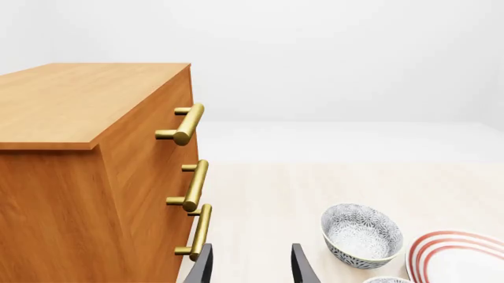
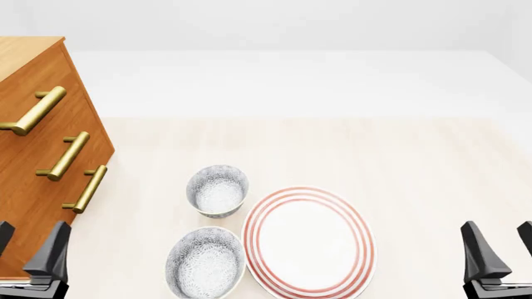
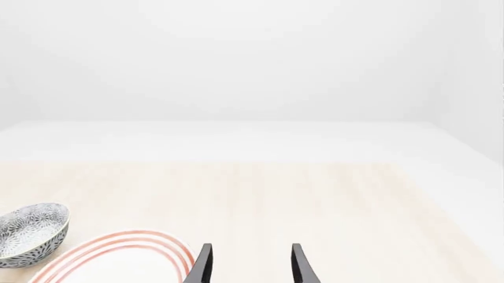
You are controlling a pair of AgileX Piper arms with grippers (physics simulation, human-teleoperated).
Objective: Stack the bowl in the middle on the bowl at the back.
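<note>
The left gripper is hovering at the near left corner of the front view, its 2 dark fingers spread apart and grasping nothing; in the left wrist view the same fingers are showing a bare gap of tabletop between them. The right gripper is sitting at the near right corner, its fingers likewise released and parted around nothing, which the right wrist view is confirming with its 2 tips standing apart.

Outward from the left gripper, the bowl in the middle is resting upright on the pale tabletop, near the front edge, its speckled grey-and-white inside facing up. Just beyond it, the bowl at the back is standing upright too, apart from the first bowl by a narrow strip of tabletop. Both bowls are lying just beside the left rim of the large white plate with 3 red rings, which is occupying the space between the 2 grippers. Neither bowl is touching either gripper.

Along the left side, a wooden cabinet is standing with 3 brass handles facing the bowls, well apart from the plate.
</note>
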